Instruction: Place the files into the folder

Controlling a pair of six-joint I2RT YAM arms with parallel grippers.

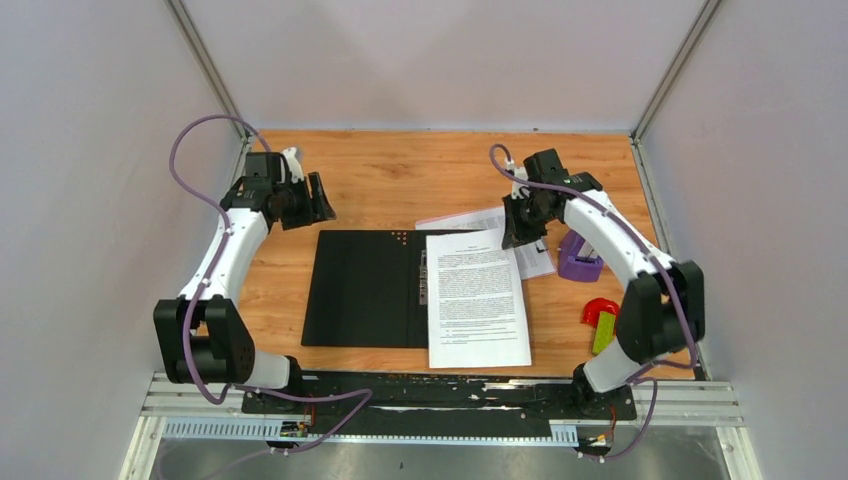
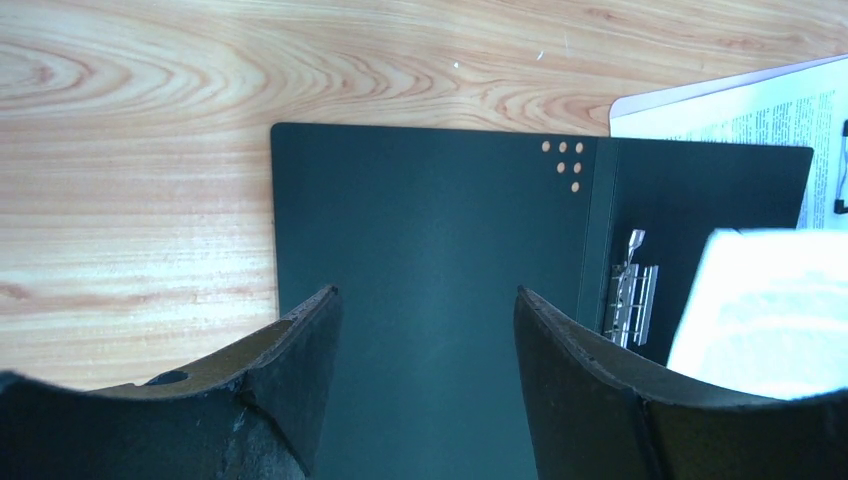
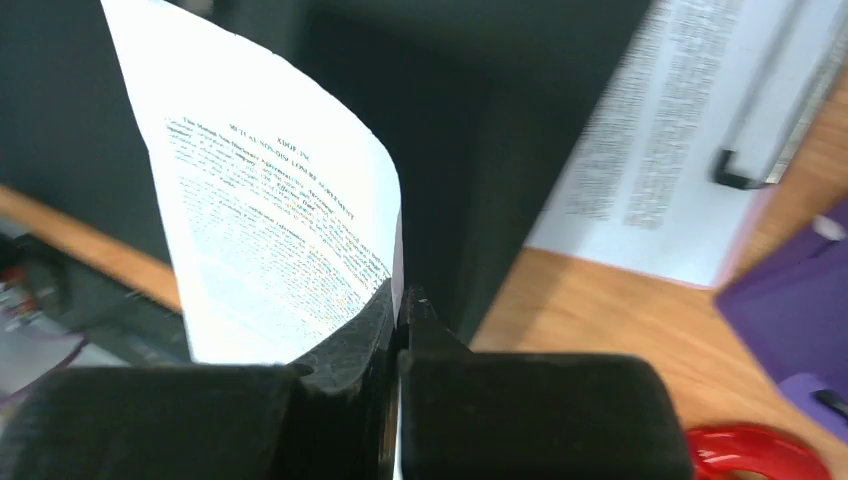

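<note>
Files (image 1: 478,300) are what I am asking about: where is the sheet lying, and how is it behaving?

One sheet is lying on the right half of the open folder (image 1: 365,290), and its near edge is reaching past the folder's near edge toward my bases. It is thin, light and very floppy. At my right claw (image 3: 400,300) it is curling up like a sail. I am judging that it is creasing easily and slipping easily on the smooth black inside.

And where are you holding it?

My right claw is pressing together on its far right corner. A corner is giving little control, so I am thinking a slow pull is safer. The folder is looking like stiff, flat, matte card, carrying a metal clip (image 2: 630,295) at the spine and small punched holes (image 2: 565,160) farther back. My left claw (image 2: 428,300) is hanging above the left half with fingers apart, holding nothing. Farthest, a second sheet (image 3: 640,130) is lying on a clipboard (image 3: 738,172) on the grained wooden table (image 1: 400,170).
</note>
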